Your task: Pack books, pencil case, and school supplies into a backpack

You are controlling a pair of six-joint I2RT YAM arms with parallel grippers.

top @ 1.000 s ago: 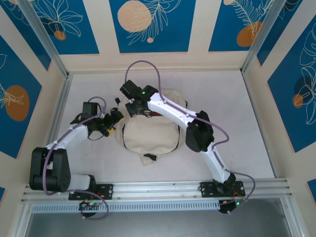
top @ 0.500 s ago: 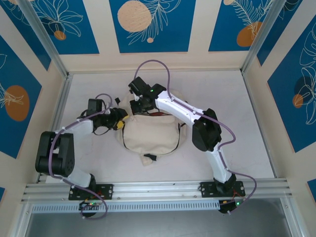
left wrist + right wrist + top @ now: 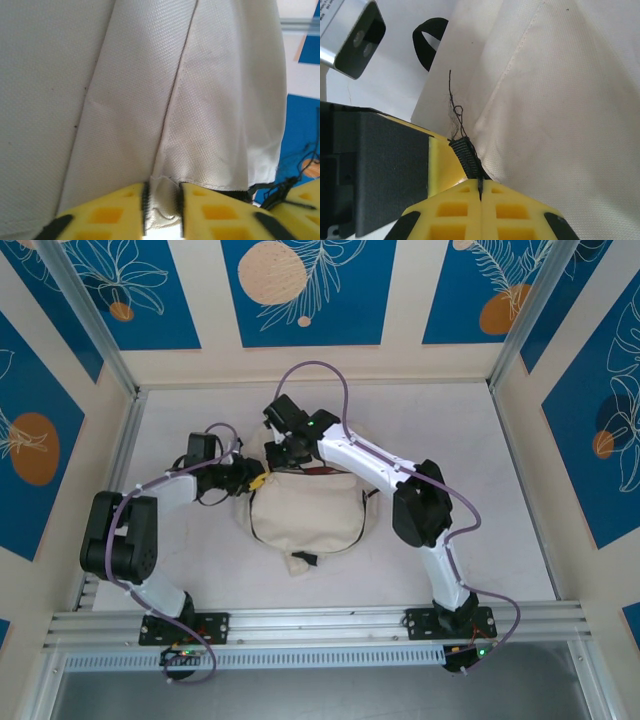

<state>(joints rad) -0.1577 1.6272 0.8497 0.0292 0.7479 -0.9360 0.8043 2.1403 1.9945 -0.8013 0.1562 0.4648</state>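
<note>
Cream backpack (image 3: 305, 515) is clenched by left gripper (image 3: 162, 200) and right gripper (image 3: 480, 186) jaws, the left now nearer.

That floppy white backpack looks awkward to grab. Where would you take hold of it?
Probably along its far edge, coming in from outside the bag. The backpack lies flat and limp, so only a raised fold or seam offers purchase. The left tool pinches a fabric fold, and the right tool clamps a black ribbed strip at the rim.
</note>
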